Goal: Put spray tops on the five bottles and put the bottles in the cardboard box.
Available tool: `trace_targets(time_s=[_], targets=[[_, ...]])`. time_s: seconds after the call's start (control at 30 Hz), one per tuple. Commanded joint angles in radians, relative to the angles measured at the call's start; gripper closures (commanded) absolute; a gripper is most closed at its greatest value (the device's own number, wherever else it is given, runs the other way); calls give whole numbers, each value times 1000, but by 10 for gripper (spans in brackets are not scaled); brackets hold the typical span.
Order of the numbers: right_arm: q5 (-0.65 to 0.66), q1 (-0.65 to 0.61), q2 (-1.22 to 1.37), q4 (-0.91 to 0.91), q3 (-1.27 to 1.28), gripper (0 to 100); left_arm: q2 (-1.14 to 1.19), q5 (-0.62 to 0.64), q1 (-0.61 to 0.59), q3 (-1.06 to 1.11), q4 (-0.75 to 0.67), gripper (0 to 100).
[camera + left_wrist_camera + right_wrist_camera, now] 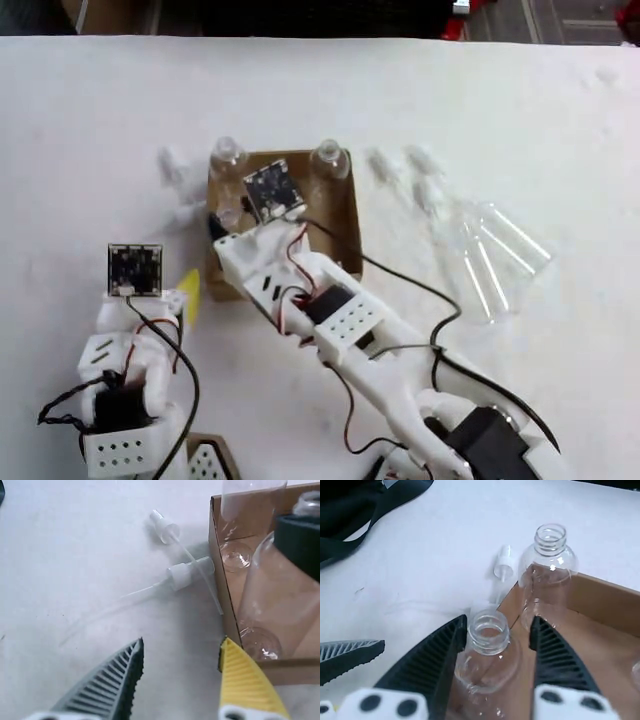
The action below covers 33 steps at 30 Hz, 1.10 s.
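One clear plastic bottle (488, 635) stood in brown cardboard box (600, 597), right tool (499, 619) parted around it; left tool (182, 641) gaped empty.

Robotics lab bench: white table (90, 100), bare-wired arms (360, 330).

high view: the right arm (345, 320) covers most of the cardboard box (340, 210); the contents beneath it are hidden. the loose spray tops (420, 170) blur into the white surface (100, 100) and cannot be counted. left wrist view: the picture edge cuts off the box and the top of one standing bottle (250, 500). right wrist view: the body of the right gripper (498, 620) hides the base of the front bottle (487, 650) between its jaws.
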Motion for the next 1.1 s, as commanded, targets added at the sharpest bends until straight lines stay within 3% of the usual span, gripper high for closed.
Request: trace_targets(time_s=[0.0, 0.23, 0.43, 0.7, 0.97, 1.07], targets=[[-8, -7, -45, -7, -8, 779, -15, -5, 16, -3, 6, 766], [-6, -2, -130, 1, -2, 779, -15, -5, 16, -3, 6, 766], [-8, 107, -394, 157, -9, 777, -15, -5, 16, -3, 6, 766], [0, 432, -766, 383, -9, 777, -15, -5, 15, -3, 6, 766], [8, 886, -805, 573, 0, 779, -15, -5, 15, -3, 8, 766], [130, 989, -756, 602, 21, 779, -15, -5, 15, -3, 8, 766]])
